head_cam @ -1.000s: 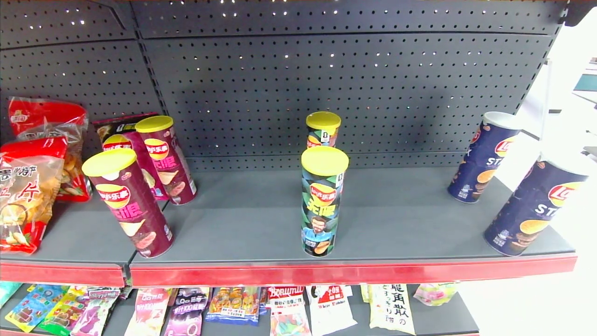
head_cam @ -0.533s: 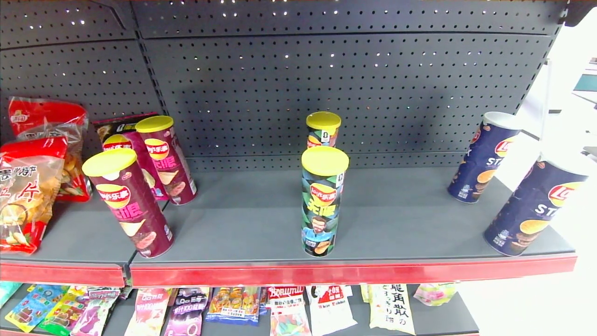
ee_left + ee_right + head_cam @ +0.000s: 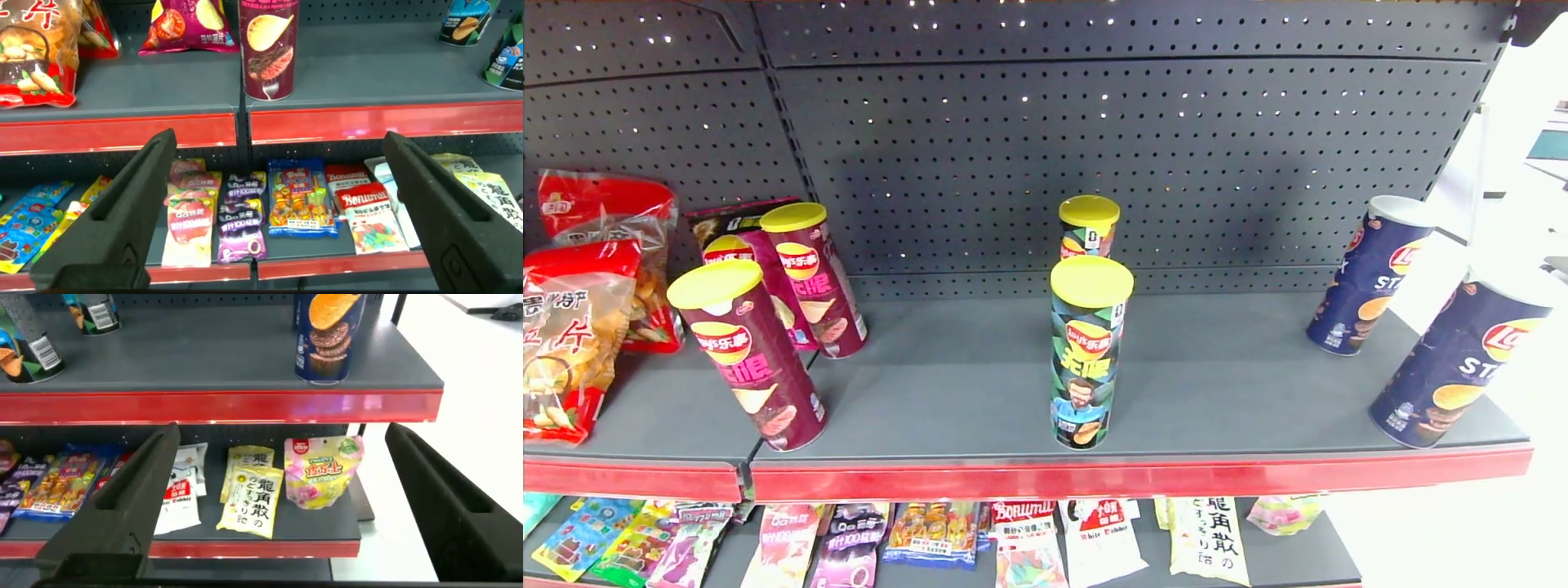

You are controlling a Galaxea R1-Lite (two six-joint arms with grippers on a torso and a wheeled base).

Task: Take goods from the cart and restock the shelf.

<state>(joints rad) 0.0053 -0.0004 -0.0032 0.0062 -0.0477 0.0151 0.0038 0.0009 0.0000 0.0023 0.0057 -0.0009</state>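
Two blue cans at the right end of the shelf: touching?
Apart. The head view shows a strip of bare grey shelf between the rear blue can and the front blue can; their outlines never meet.

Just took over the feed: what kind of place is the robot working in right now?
Most likely a shop's snack aisle. There is a retail shelf with a red front strip and a perforated back panel. Chip canisters stand on it, and snack packets are laid out on the lower shelf.
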